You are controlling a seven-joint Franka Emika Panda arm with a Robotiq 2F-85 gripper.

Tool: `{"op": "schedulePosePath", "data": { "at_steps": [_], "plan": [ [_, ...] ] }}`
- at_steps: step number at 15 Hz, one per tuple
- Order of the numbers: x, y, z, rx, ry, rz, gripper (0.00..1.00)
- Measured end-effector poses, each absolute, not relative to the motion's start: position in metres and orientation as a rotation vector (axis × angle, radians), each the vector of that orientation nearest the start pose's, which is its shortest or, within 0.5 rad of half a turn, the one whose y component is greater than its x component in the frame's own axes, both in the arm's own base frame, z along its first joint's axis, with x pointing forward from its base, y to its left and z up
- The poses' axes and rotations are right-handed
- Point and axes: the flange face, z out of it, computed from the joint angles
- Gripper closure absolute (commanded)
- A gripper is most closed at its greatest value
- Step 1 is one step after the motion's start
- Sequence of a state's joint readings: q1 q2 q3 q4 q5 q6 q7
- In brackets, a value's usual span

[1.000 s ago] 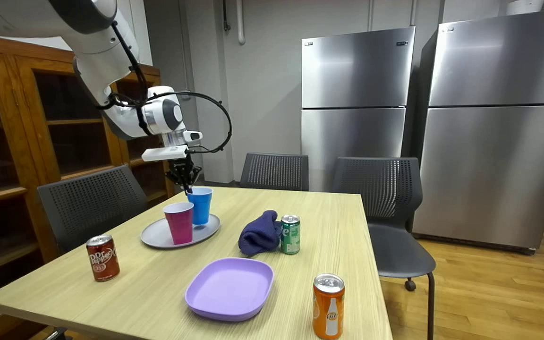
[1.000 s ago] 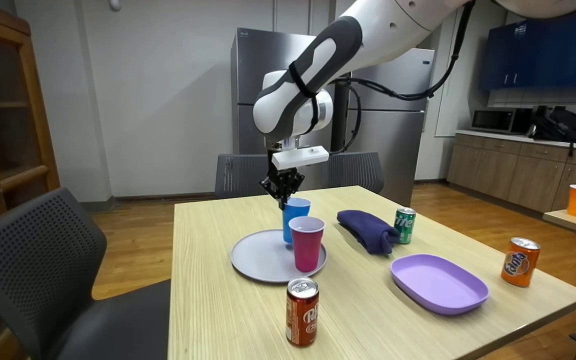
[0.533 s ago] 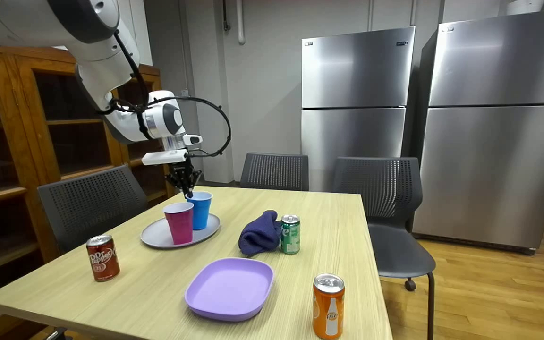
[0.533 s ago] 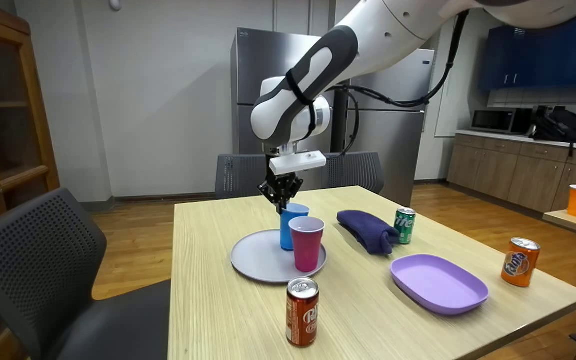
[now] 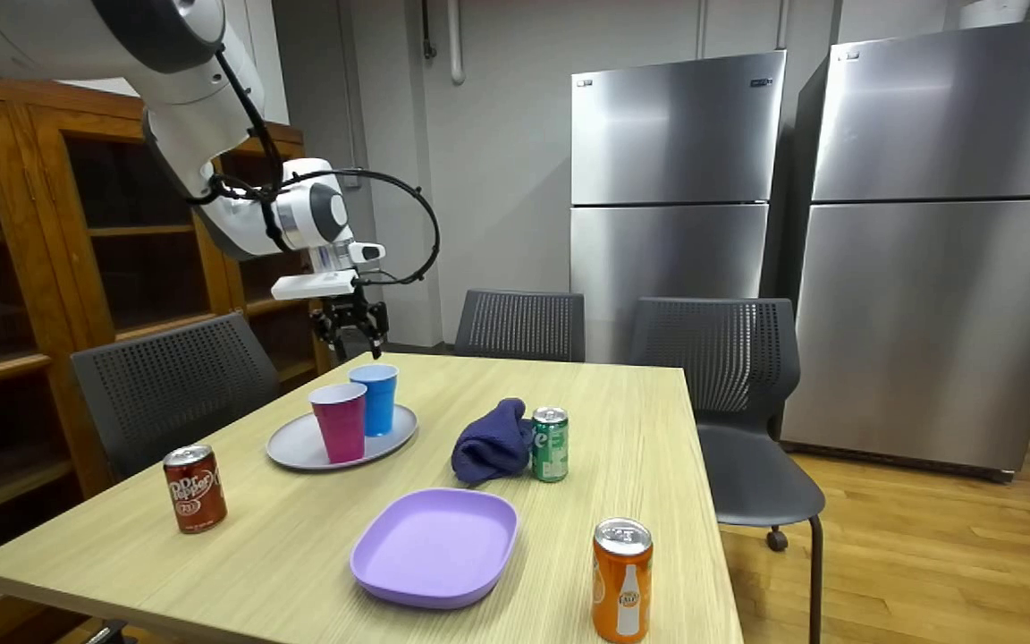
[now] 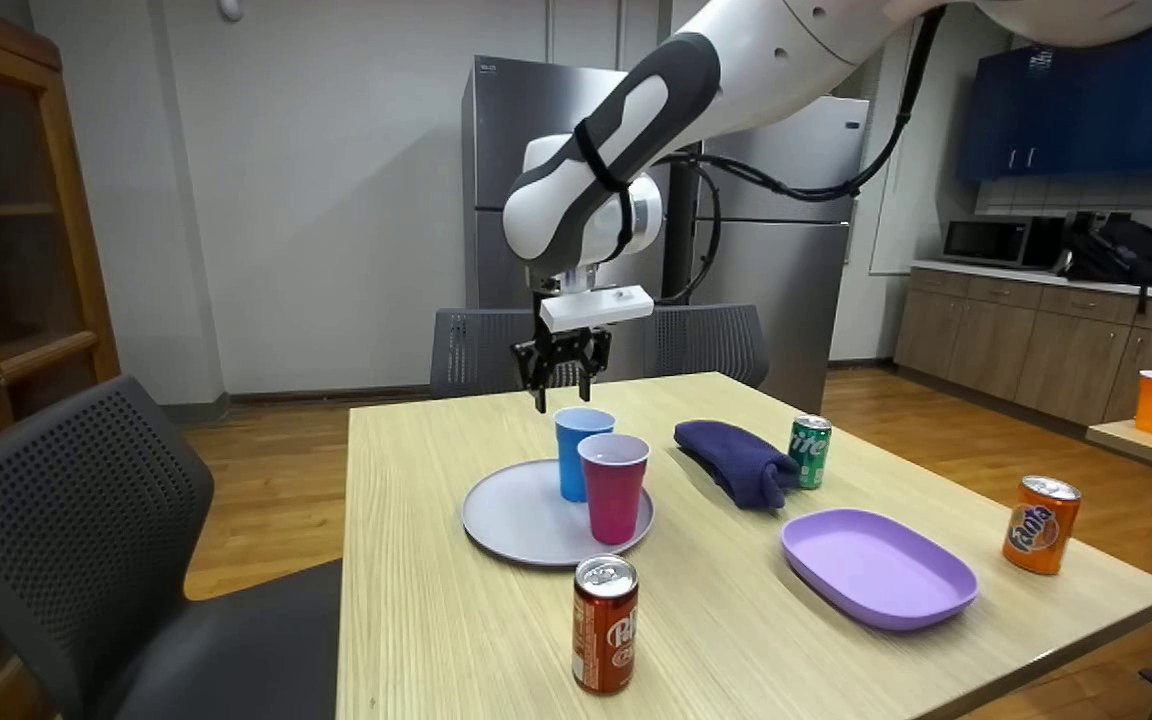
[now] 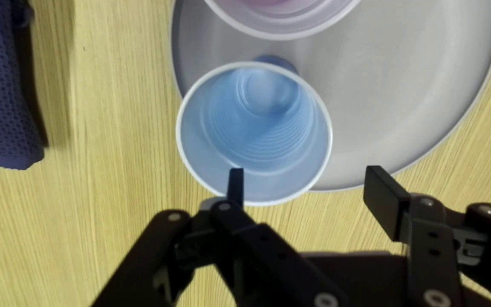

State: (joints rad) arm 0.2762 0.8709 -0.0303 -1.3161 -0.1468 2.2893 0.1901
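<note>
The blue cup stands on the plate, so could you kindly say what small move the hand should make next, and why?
I'd probably raise the hand slightly: its spread fingers hold nothing but hang near the blue cup, which stands upright on the plate.

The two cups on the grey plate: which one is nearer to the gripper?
The blue cup. In the wrist view, its rim passes behind one finger of the open gripper, while the magenta cup appears farther off, cut by the top edge.
</note>
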Motion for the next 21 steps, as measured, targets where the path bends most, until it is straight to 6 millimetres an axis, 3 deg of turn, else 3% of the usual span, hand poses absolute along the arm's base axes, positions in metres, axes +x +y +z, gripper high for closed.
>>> {"op": "schedulePosePath", "data": {
  "at_steps": [5, 10, 15, 21],
  "plan": [
    [0.741, 0.16, 0.268, -3.228, -0.227, -0.275, 0.0],
    [0.751, 0.105, 0.301, -3.201, -0.117, -0.318, 0.0],
    [0.752, 0.043, 0.306, -3.158, 0.016, -0.289, 0.0],
    [0.738, -0.026, 0.283, -3.174, 0.135, -0.127, 0.0]
  ]
}}
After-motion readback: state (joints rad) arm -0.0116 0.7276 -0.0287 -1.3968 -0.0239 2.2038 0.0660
